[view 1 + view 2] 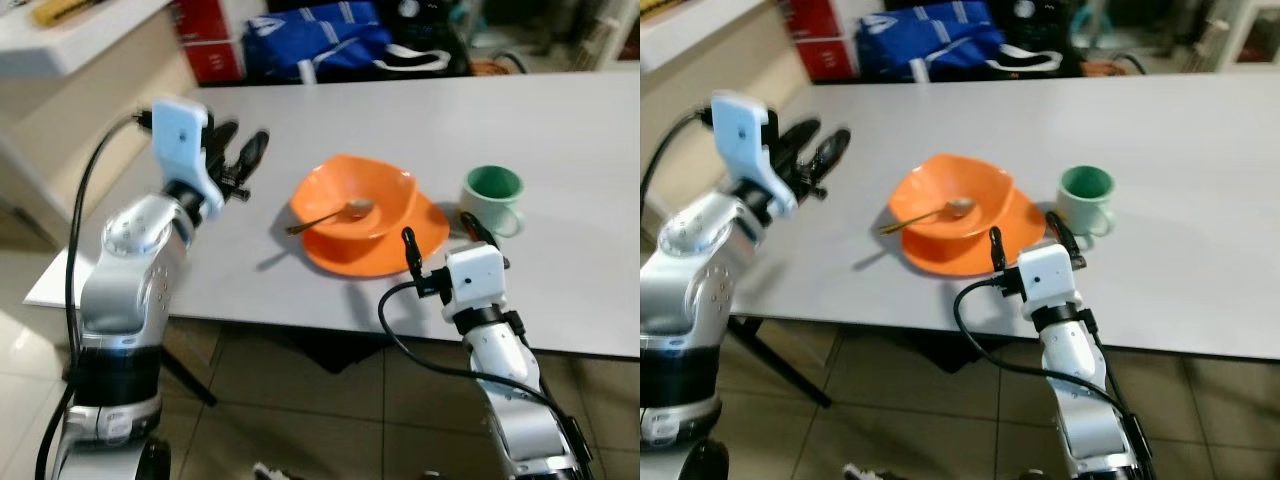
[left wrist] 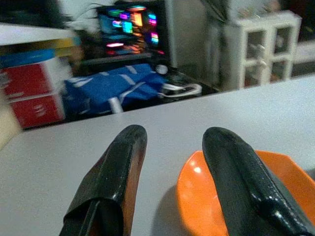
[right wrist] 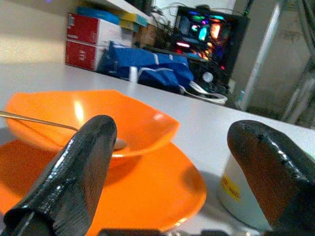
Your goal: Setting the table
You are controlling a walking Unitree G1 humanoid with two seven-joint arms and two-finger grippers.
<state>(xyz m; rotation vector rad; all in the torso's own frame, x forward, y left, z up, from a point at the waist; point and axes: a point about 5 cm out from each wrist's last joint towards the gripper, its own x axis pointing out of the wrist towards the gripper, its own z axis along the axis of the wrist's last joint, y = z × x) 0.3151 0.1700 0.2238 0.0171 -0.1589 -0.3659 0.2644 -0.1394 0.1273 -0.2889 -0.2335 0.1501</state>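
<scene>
I am looking down at a pale grey table (image 1: 560, 140) where an orange bowl (image 1: 355, 195) is sitting on an orange plate (image 1: 425, 235), close to the near edge and roughly midway along it. A spoon (image 1: 325, 217) is lying in the bowl, its handle sticking out over the rim toward the table's left end. A green-lined mug (image 1: 493, 197) is standing just beside the plate on its right, apart from it.

I am holding the right gripper (image 1: 440, 240) at the near edge, right in front of the plate and mug; its fingers are spread wide with nothing between them, and in its wrist view the bowl (image 3: 98, 118) and the mug (image 3: 241, 191) are showing between the two tips. The left gripper (image 1: 240, 160) is hovering above the table's left part, near the left edge and well apart from the bowl, its fingers parted and holding nothing.

Beyond the far edge a blue bag (image 1: 320, 40) and a red box (image 1: 205, 35) are resting on a surface at about table height.
</scene>
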